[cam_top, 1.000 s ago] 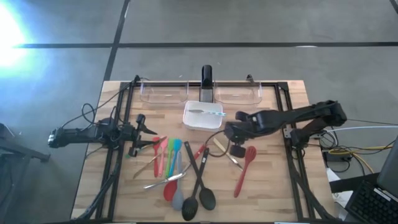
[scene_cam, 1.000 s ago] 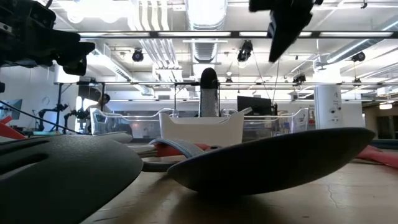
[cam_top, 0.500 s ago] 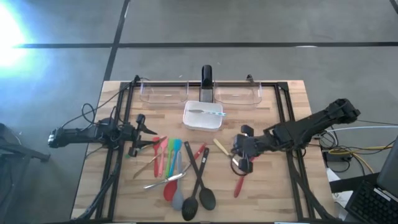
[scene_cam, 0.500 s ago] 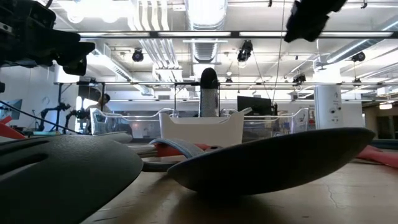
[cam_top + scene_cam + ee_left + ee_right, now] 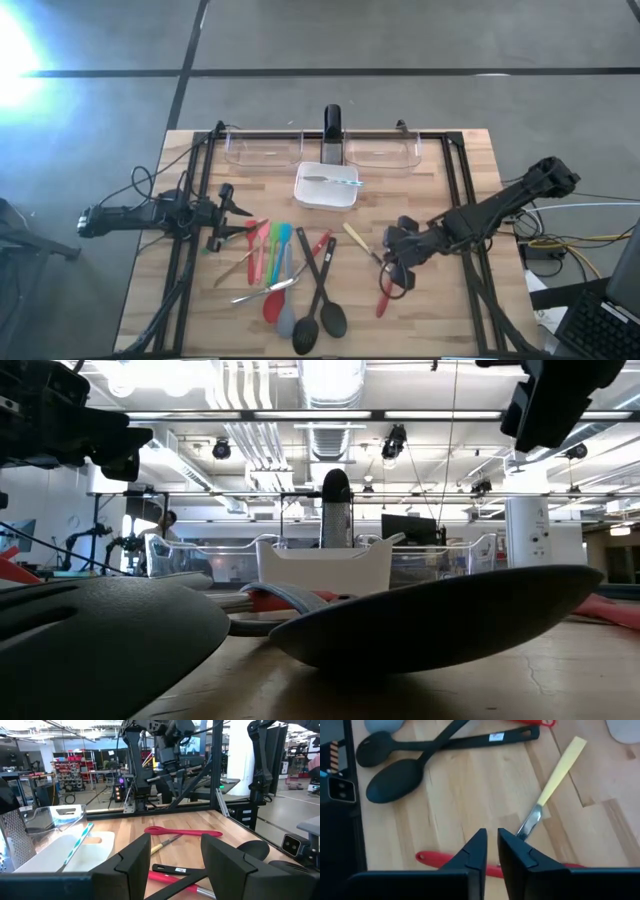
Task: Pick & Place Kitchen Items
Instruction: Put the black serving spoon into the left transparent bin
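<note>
Several long-handled utensils lie flat on the wooden table: coloured silicone spoons (image 5: pixel 270 255), two black spoons (image 5: pixel 320 300) and a wooden-handled piece of cutlery (image 5: pixel 355 236). A red spoon (image 5: pixel 382 302) lies at the right, and its handle (image 5: pixel 437 858) shows in the right wrist view. My right gripper (image 5: pixel 395 275) hangs above the red spoon with its fingers shut (image 5: pixel 492 842) and empty. The low view shows it well above the table (image 5: pixel 560 405). My left gripper (image 5: pixel 235 210) waits open at the table's left (image 5: pixel 175 865).
A white square dish (image 5: pixel 345 200) holding one slim utensil sits at the centre back. Two clear bins (image 5: pixel 265 150) (image 5: pixel 385 150) stand behind it, either side of a black post (image 5: pixel 332 125). Black frame rails run along both sides. Bare wood lies near the front right.
My right gripper has moved from beside the white dish toward the table's near edge and a little to the right. It now hangs over the red spoon. The utensils have stayed where they were.
</note>
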